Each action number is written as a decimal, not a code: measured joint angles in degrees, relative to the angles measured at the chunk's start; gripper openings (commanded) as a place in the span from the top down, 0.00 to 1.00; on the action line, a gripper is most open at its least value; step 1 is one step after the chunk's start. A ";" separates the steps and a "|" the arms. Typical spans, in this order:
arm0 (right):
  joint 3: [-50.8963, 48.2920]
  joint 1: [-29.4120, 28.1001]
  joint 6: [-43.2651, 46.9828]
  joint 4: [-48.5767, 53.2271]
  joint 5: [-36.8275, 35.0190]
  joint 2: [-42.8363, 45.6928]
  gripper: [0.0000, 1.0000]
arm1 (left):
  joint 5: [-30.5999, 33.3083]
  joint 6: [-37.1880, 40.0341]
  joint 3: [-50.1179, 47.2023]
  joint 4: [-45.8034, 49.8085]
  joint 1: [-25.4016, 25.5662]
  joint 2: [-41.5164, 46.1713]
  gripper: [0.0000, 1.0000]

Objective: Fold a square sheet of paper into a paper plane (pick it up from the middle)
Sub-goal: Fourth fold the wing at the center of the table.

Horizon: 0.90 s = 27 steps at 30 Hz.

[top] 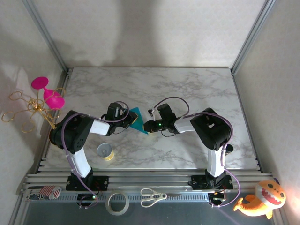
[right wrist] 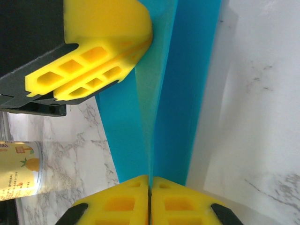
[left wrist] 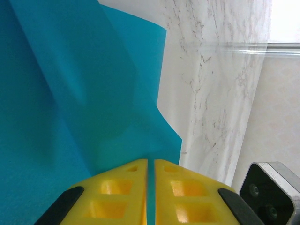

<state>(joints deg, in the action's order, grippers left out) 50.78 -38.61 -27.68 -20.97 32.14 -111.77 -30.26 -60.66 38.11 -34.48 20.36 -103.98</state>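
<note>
Past the small yellow tin [top: 105,151], the left gripper [left wrist: 151,161] and right gripper [right wrist: 149,177] both pinch the thin teal-blue paper sheet [left wrist: 70,93] mid-fold; next, I guess, press the crease.

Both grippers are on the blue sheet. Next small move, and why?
Probably lower it to the table and press the fold flat: the left gripper and right gripper both pinch the square sheet of paper, and its folded layers gape apart.
</note>
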 measured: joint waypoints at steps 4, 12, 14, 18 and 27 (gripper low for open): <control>0.24 0.24 -0.07 0.09 0.85 -0.31 0.91 | 0.02 0.02 0.04 0.02 0.00 0.00 0.88; 1.46 0.66 -0.26 1.77 2.40 -0.98 0.92 | 0.24 0.31 0.37 0.48 0.00 -0.13 0.88; 1.73 0.74 -0.26 2.23 2.64 -1.11 0.92 | 0.24 0.50 0.83 0.63 -0.02 -0.50 0.88; 1.86 0.87 -0.24 2.43 3.13 -1.29 0.93 | 0.24 0.52 1.03 0.76 -0.11 -0.85 0.88; 2.71 1.09 -0.22 3.69 3.98 -1.77 0.93 | 0.24 0.96 1.29 1.14 -0.22 -1.09 0.88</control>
<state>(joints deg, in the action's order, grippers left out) 53.49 -37.52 -27.90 -17.28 36.12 -113.54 -30.02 -59.70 39.40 -33.34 20.14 -105.08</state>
